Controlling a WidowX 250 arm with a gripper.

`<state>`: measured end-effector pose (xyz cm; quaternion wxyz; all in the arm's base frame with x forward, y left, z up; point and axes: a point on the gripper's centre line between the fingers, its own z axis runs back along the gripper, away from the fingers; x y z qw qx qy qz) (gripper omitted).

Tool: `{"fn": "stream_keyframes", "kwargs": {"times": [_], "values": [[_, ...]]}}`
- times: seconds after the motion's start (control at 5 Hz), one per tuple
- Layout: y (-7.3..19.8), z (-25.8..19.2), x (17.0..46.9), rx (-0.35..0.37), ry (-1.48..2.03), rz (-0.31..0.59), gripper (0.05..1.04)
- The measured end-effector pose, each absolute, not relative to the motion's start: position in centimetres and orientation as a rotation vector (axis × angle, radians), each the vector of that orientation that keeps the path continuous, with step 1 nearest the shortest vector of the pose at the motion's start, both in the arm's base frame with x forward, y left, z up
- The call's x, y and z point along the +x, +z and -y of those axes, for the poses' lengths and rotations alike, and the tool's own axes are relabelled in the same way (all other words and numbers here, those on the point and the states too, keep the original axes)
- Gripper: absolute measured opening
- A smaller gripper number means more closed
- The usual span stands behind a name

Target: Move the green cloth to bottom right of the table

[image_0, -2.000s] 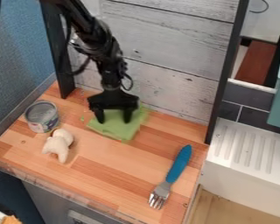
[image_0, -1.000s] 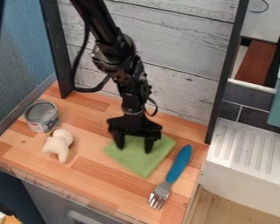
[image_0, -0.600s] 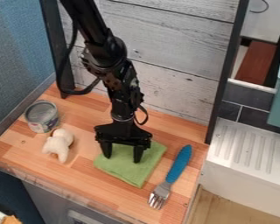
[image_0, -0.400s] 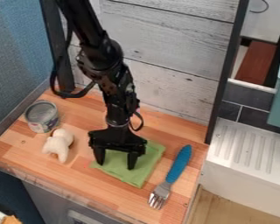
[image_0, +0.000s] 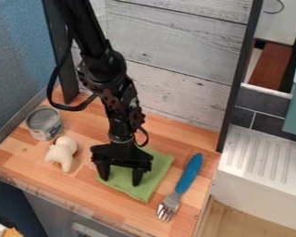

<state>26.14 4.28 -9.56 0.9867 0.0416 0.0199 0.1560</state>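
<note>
Camera view: on your wooden tabletop (image_0: 92,192), the black robot arm (image_0: 106,69) has come down and left over the last second. The green cloth (image_0: 149,179) has shifted the same way and lies just below the centre of the frame, lower than two seconds ago. Your gripper (image_0: 120,176) stands wide, both fingertips on the cloth. The blue-handled fork (image_0: 188,173) is just beside it at lower right. You've gained ground downward, but you probably need more rightward travel, minding that fork.
</note>
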Motion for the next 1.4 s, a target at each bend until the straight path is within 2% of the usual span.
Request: {"fn": "stream_keyframes", "kwargs": {"times": [0.4, 0.6, 1.2, 1.4], "values": [[-9.4, -4.2, 24.3, 0.099, 0.303, -0.062, 0.999], [-8.1, -4.1, 24.0, 0.095, 0.306, -0.040, 0.999], [-1.8, -2.4, 27.3, 0.013, 0.261, 0.151, 0.999], [-1.2, -2.4, 27.3, 0.016, 0.235, 0.150, 0.999]]}}
